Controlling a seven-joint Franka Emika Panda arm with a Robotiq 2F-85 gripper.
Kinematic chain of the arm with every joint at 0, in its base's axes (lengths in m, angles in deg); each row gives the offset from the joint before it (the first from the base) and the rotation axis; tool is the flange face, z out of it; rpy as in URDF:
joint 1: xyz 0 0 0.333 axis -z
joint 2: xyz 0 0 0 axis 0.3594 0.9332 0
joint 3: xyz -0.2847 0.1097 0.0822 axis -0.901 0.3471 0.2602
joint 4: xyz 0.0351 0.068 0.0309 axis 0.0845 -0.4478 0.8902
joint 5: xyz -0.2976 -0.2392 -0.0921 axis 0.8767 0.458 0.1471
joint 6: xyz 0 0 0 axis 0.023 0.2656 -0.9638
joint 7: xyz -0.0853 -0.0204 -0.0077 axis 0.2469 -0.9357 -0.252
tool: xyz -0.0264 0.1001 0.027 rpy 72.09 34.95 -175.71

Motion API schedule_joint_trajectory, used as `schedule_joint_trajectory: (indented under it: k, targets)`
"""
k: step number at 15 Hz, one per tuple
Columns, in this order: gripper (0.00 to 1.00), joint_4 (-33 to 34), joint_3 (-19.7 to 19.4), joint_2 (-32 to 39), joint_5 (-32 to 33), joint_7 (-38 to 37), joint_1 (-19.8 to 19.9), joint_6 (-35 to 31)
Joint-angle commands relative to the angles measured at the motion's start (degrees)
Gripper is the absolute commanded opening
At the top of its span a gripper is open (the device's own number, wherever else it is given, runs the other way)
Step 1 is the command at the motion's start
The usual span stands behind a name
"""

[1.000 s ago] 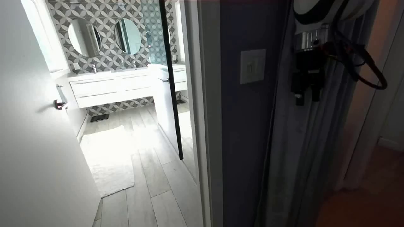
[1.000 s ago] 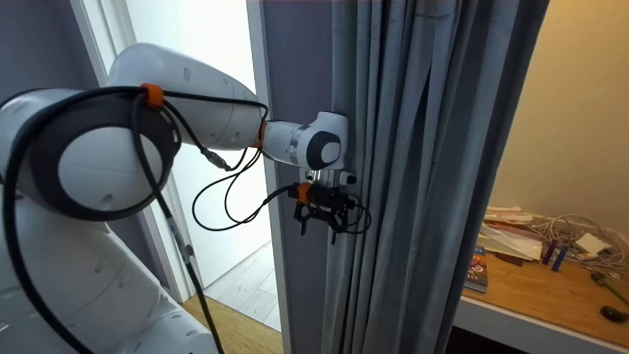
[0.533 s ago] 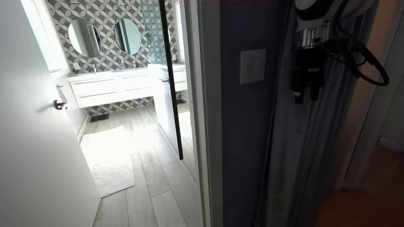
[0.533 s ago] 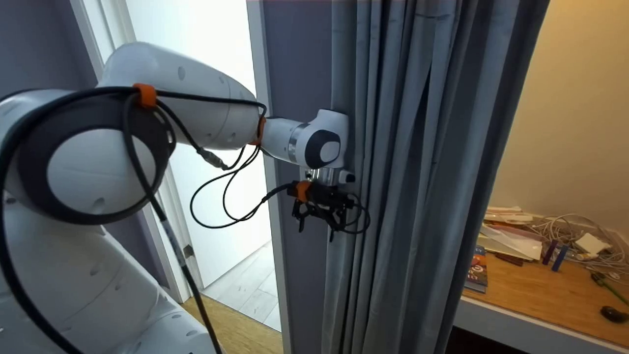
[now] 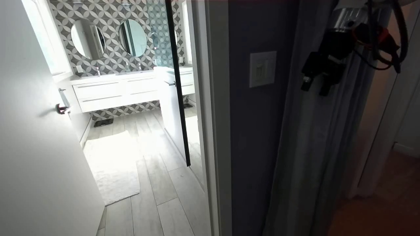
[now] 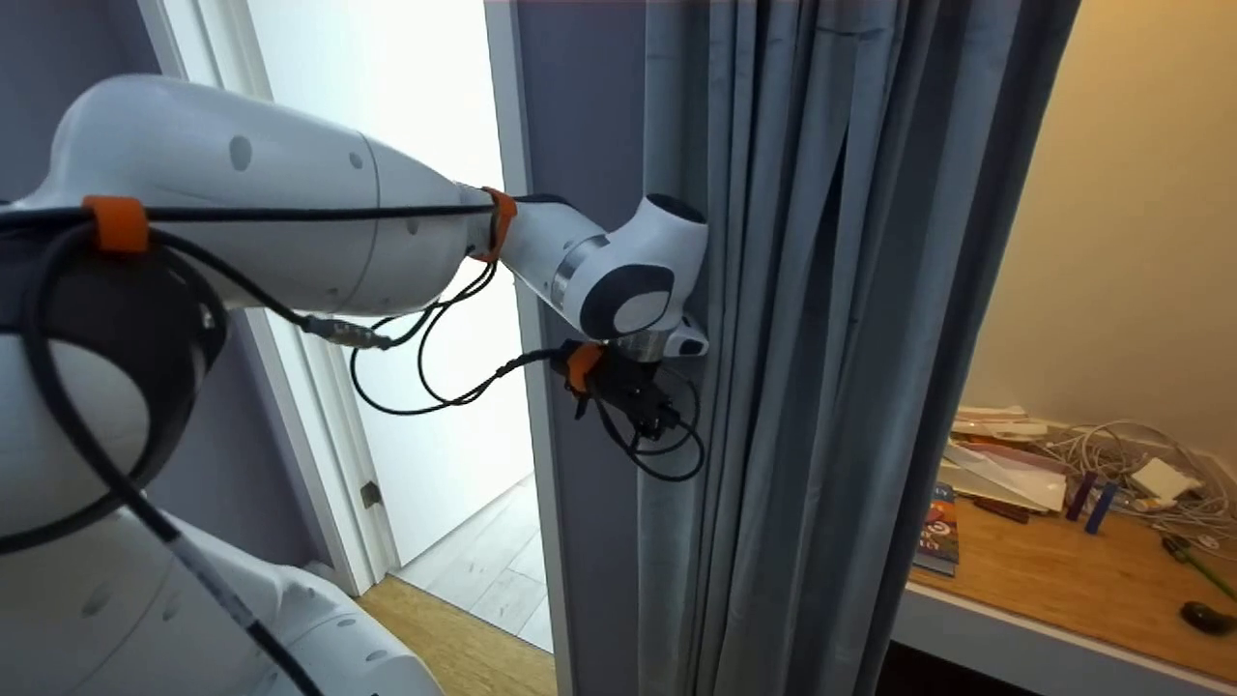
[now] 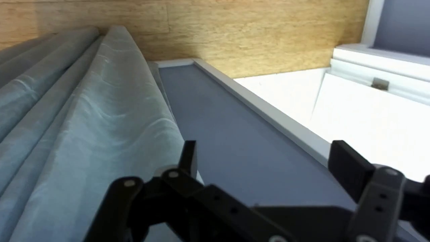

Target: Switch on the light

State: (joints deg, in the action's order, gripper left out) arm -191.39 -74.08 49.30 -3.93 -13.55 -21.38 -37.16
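Since half a second ago the gripper (image 5: pixel 315 89) has tipped over: it hung straight down, and now it leans, fingertips (image 5: pixel 305 84) angled toward the side of the light switch (image 5: pixel 262 69). In an exterior view the near end of the arm (image 6: pixel 290 145) has slid left as well, and the edge of the curtain (image 5: pixel 308 147) has shifted a touch.

That light switch sits on the dark strip of wall (image 5: pixel 252 147) between the door frame (image 5: pixel 220 137) and the curtain, and nothing's touching it. Can't make out which way its toggle (image 5: pixel 259 70) is set, and it doesn't show in the wrist view at all. Jaws are wide apart, nothing held, aimed mostly at the floor (image 7: pixel 252 33).

Step in hand is probably just lining up, so whoever's driving would do well to bring the jaws together first: one blunt tip beats two spread ones straddling the toggle. Then turn the gripper up until it faces the wall rather than the floor, come level with the light switch and go in square. Press slowly near one end of the toggle; if it won't give, try the other end rather than leaning harder. Likely snags: the curtain and that black cable (image 5: pixel 403 32), both right by the gripper, so backing off a bit before sliding across seems smart.
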Motion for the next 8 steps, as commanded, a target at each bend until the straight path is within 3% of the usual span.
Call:
schedule_joint_trajectory:
  k: [1,8]
  targets:
    - [1.00,-4.05,-1.10,-4.45,-8.44,-1.63,-0.95,-5.11]
    - [1.00,-6.37,0.20,-6.34,-24.73,-6.96,-2.26,-16.16]
